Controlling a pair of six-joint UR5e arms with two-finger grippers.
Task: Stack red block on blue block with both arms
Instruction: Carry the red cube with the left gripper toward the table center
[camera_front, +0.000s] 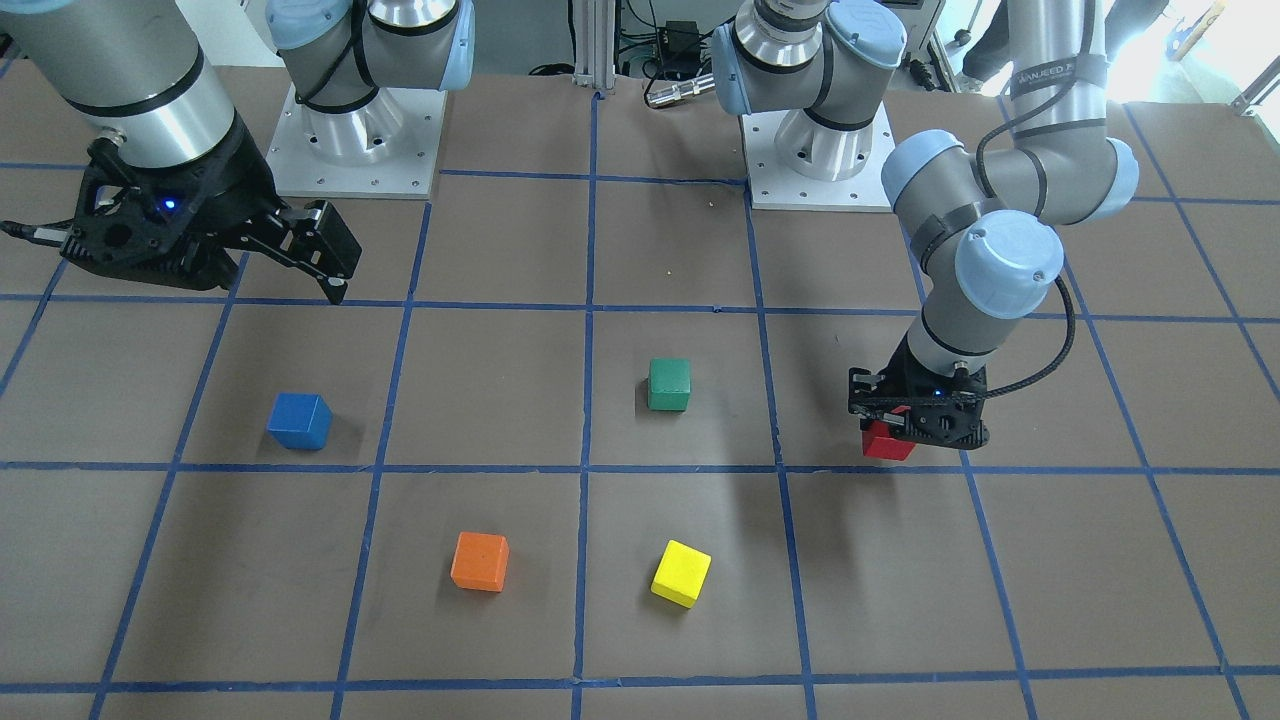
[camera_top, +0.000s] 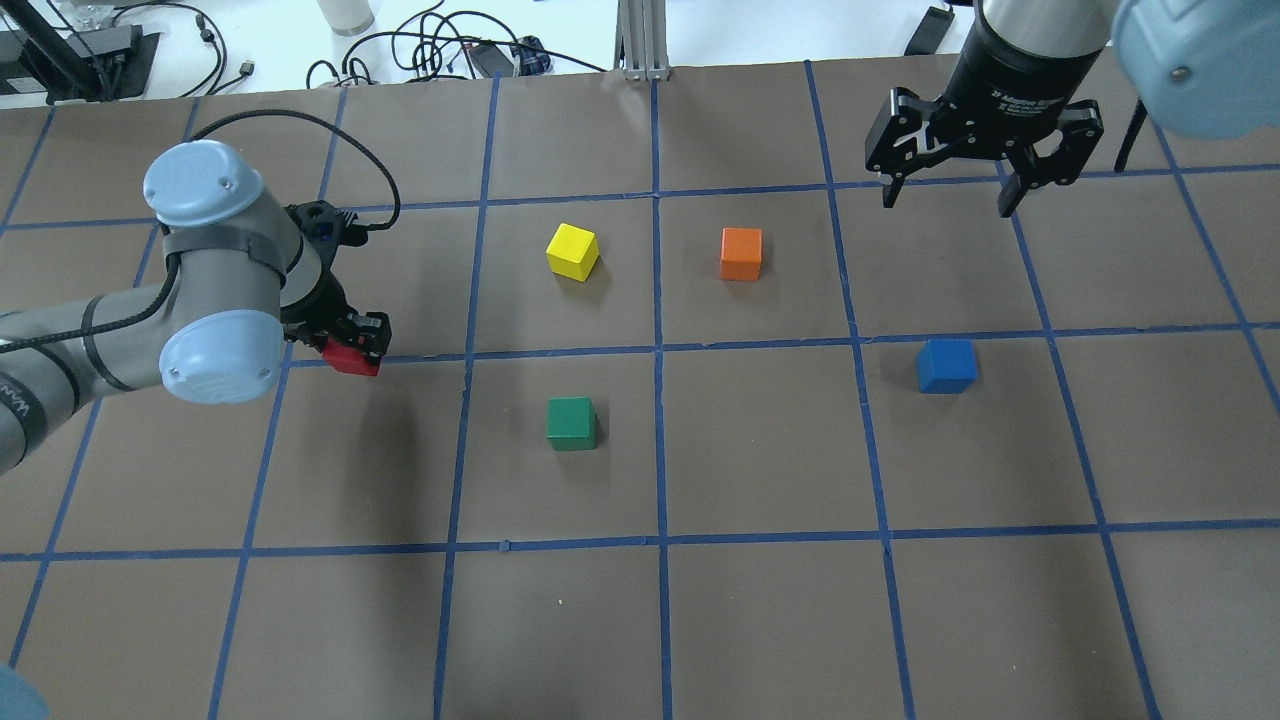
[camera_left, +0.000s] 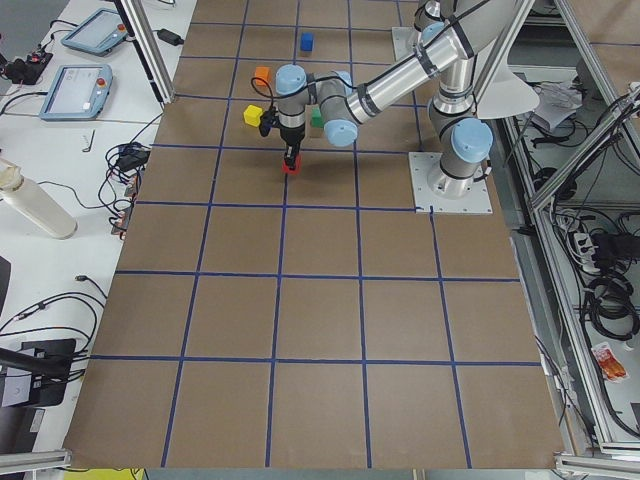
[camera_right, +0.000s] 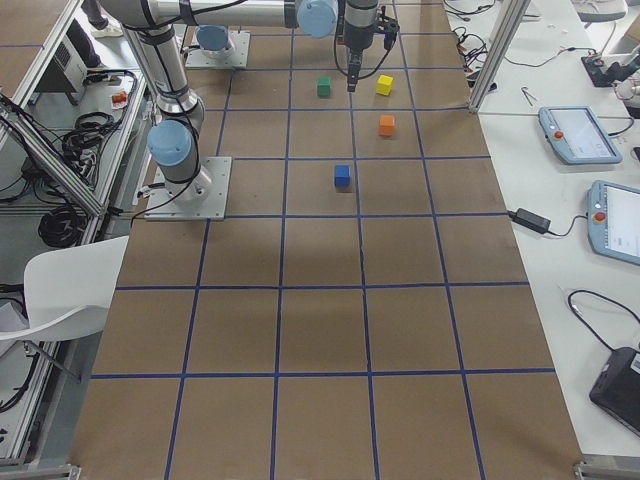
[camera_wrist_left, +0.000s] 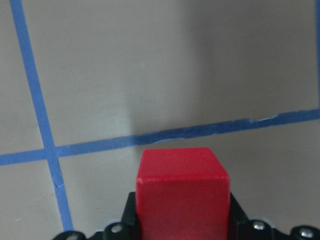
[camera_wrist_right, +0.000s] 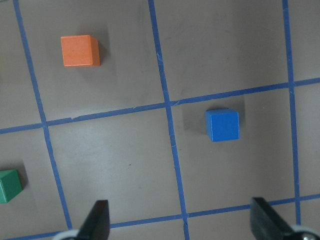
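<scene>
- Red matte cube (camera_top: 346, 361) is clamped in the left hand (camera_top: 356, 347).
- Right hand (camera_top: 943, 197) gapes wide at 12 o'clock of the blue matte cube (camera_top: 945, 364).

Table (camera_top: 760, 450) holds blue block (camera_top: 945, 364), green cube (camera_top: 571, 423), orange cube (camera_top: 741, 253), yellow cube (camera_top: 572, 251)

Small white letters on the black collar (camera_top: 1020, 95) above the right tool (camera_top: 946, 203) seem to say "Adaptive Gripper". A black strap (camera_front: 1055, 72) around the left arm (camera_front: 1050, 170) has white letters too, maybe "ANJEED", but they are too fuzzy to be sure.
</scene>
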